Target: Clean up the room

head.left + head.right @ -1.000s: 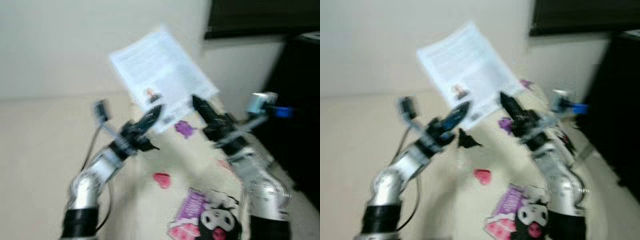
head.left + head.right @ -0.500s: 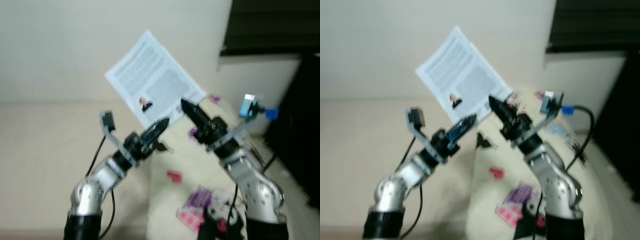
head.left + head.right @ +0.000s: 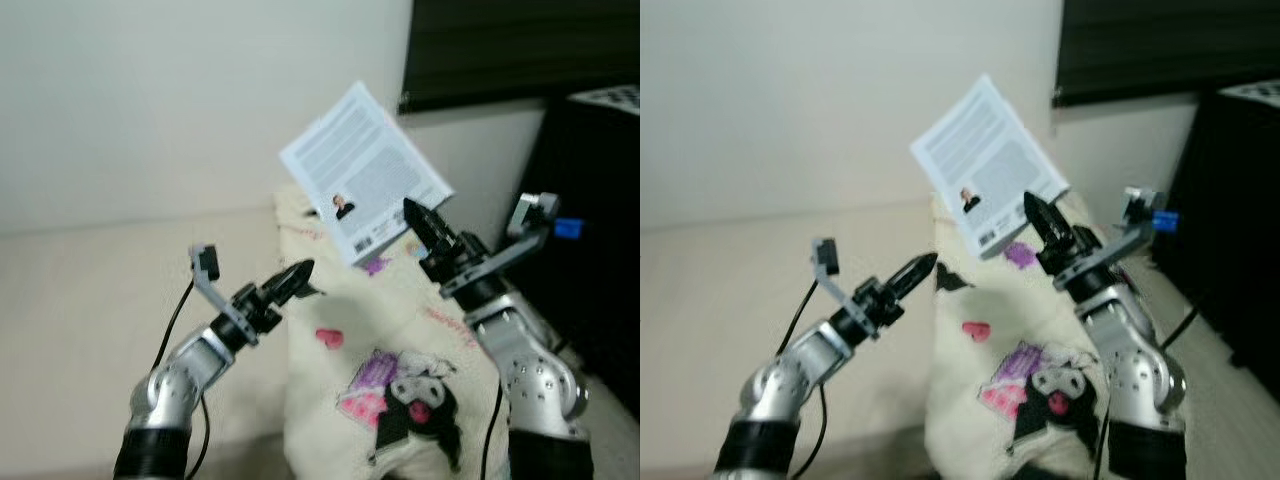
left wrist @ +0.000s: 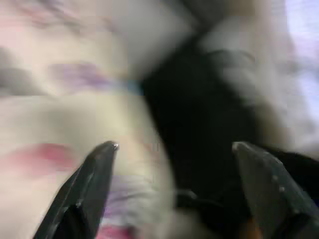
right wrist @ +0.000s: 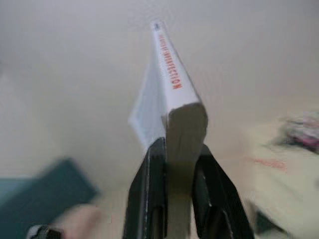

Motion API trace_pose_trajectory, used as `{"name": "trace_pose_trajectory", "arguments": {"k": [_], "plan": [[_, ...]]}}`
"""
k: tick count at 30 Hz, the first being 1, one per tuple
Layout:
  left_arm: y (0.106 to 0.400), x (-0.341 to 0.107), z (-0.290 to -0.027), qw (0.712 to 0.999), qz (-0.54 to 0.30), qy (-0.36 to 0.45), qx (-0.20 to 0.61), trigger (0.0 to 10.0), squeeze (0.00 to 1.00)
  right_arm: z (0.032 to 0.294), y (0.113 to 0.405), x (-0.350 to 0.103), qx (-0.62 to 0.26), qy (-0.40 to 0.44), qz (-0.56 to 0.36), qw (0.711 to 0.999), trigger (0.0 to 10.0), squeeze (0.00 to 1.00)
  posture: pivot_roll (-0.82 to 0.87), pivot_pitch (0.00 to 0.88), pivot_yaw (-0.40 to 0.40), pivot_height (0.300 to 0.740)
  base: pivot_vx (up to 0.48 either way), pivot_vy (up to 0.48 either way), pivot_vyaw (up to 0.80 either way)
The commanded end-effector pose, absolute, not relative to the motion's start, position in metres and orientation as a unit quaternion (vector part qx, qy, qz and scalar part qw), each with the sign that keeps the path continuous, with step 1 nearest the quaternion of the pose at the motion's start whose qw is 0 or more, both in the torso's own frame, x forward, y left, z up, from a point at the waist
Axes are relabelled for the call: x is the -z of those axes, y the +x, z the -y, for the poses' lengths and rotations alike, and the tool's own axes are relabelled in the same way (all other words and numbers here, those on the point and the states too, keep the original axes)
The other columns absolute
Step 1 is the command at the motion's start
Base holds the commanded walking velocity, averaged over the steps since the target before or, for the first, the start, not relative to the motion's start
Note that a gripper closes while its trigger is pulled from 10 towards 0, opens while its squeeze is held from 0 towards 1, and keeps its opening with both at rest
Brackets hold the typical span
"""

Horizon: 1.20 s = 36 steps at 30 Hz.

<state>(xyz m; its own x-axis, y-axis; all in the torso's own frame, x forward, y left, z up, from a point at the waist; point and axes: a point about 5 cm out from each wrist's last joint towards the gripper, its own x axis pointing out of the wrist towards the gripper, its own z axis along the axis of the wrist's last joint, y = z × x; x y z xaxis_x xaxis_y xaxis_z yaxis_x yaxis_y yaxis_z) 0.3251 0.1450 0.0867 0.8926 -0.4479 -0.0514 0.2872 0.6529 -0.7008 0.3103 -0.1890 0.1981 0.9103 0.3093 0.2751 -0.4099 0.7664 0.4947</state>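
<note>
right pincer (image 5: 179, 164) clamps the white book (image 3: 363, 170), raised above its fingertips.

Soft, even indoor light without glare; both eye views are slightly soft, the right wrist view's background blurred, the left wrist view heavily smeared.

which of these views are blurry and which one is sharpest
Left wrist view: heavily smeared, the left pincer open before indistinct cream, pink and black shapes. Right wrist view: sharpest near the lens, the right pincer shut on the white paperback book, background soft. Both eye views: mildly soft; the cream cartoon-print blanket is readable, the book's print is not.
</note>
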Motion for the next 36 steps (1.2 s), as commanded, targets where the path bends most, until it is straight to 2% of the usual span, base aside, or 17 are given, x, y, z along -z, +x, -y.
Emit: {"name": "trace_pose_trajectory", "arguments": {"k": [1, 3, 4, 5, 8, 9, 12, 15, 16, 18, 20, 24, 26, 28, 29, 31, 36], "plan": [[0.313, -0.045, -0.183, 0.936, -0.172, -0.301, 0.065, 10.0, 0.0, 0.211, 0.312, -0.169, -0.117, 0.236, 0.036, 0.964, 0.0, 0.0, -0.04, 0.0, 0.014, 0.74, 0.0, 0.0, 0.0], [0.309, -0.037, -0.189, 0.941, -0.187, -0.28, 0.042, 10.0, 0.0, 0.217, 0.312, -0.159, -0.1, 0.213, 0.01, 0.972, 0.0, 0.0, -0.04, 0.0, 0.014, 0.74, 0.0, 0.0, 0.0], [0.303, -0.027, -0.194, 0.942, -0.206, -0.264, 0.025, 10.0, 0.0, 0.222, 0.31, -0.148, -0.086, 0.189, -0.011, 0.978, 10.0, 0.0, -0.04, 0.0, 0.014, 0.74, 0.0, 0.0, 0.0], [0.29, -0.01, -0.2, 0.941, -0.242, -0.238, 0.003, 10.0, 0.0, 0.232, 0.305, -0.128, -0.061, 0.148, -0.052, 0.986, 10.0, 0.0, -0.04, 0.0, 0.013, 0.74, 0.0, 0.0, 0.0], [0.281, 0.001, -0.204, 0.938, -0.266, -0.222, -0.009, 10.0, 0.0, 0.238, 0.3, -0.116, -0.047, 0.122, -0.077, 0.988, 10.0, 0.0, -0.04, 0.0, 0.013, 0.74, 0.0, 0.0, 0.0], [0.267, 0.016, -0.209, 0.932, -0.298, -0.206, -0.03, 10.0, 0.0, 0.25, 0.293, -0.094, -0.011, 0.083, -0.125, 0.989, 10.0, 0.0, -0.04, 0.0, 0.013, 0.74, 0.0, 0.0, 0.8], [0.253, 0.029, -0.214, 0.923, -0.329, -0.195, -0.05, 10.0, 0.0, 0.259, 0.284, -0.072, 0.012, 0.065, -0.167, 0.984, 10.0, 0.0, -0.05, 0.0, 0.014, 0.74, 0.0, 0.0, 0.8], [0.221, 0.055, -0.218, 0.898, -0.396, -0.174, -0.086, 10.0, 0.0, 0.273, 0.257, -0.023, 0.05, 0.019, -0.264, 0.963, 10.0, 0.0, -0.05, 0.0, 0.012, 0.74, 0.0, 0.0, 0.79], [0.221, 0.055, -0.218, 0.898, -0.396, -0.174, -0.086, 10.0, 0.0, 0.273, 0.257, -0.023, 0.05, 0.019, -0.264, 0.963, 10.0, 0.0, -0.05, 0.0, 0.012, 0.74, 0.0, 0.0, 0.79], [0.195, 0.072, -0.219, 0.875, -0.446, -0.149, -0.113, 10.0, 0.0, 0.277, 0.228, 0.014, 0.072, 0.015, -0.328, 0.942, 10.0, 0.0, -0.05, 0.0, 0.011, 0.74, 0.0, 0.0, 0.79], [0.188, 0.077, -0.218, 0.869, -0.457, -0.143, -0.122, 10.0, 0.0, 0.276, 0.218, 0.023, 0.078, 0.017, -0.342, 0.936, 10.0, 0.0, -0.06, 0.0, 0.011, 0.74, 0.0, 0.0, 0.79], [0.184, 0.08, -0.216, 0.867, -0.461, -0.143, -0.124, 10.0, 0.0, 0.273, 0.213, 0.027, 0.08, 0.021, -0.331, 0.94, 10.0, 0.0, -0.06, 0.0, 0.018, 0.74, 0.0, 0.0, 0.79], [0.182, 0.081, -0.212, 0.869, -0.463, -0.136, -0.11, 10.0, 0.0, 0.273, 0.223, 0.015, 0.071, 0.018, -0.289, 0.954, 10.0, 0.0, -0.07, 0.0, 0.02, 0.74, 0.0, 0.0, 0.79], [0.182, 0.081, -0.212, 0.869, -0.463, -0.136, -0.11, 10.0, 0.0, 0.273, 0.223, 0.015, 0.071, 0.018, -0.289, 0.954, 10.0, 0.0, -0.07, 0.0, 0.02, 0.74, 0.0, 0.0, 0.79], [0.18, 0.082, -0.212, 0.869, -0.468, -0.127, -0.102, 10.0, 0.0, 0.273, 0.237, 0.0, 0.055, -0.005, -0.251, 0.966, 10.0, 0.0, -0.07, 0.0, 0.025, 0.74, 0.0, 0.0, 0.79], [0.18, 0.082, -0.212, 0.869, -0.468, -0.127, -0.102, 10.0, 0.0, 0.273, 0.237, 0.0, 0.055, -0.005, -0.251, 0.966, 10.0, 0.0, -0.07, 0.0, 0.025, 0.74, 0.0, 0.0, 0.79], [0.182, 0.082, -0.21, 0.871, -0.466, -0.123, -0.09, 10.0, 0.0, 0.267, 0.27, -0.037, 0.013, -0.039, -0.157, 0.987, 10.0, 0.0, -0.07, 0.0, 0.021, 0.74, 0.239, 0.0, 0.78]]}}
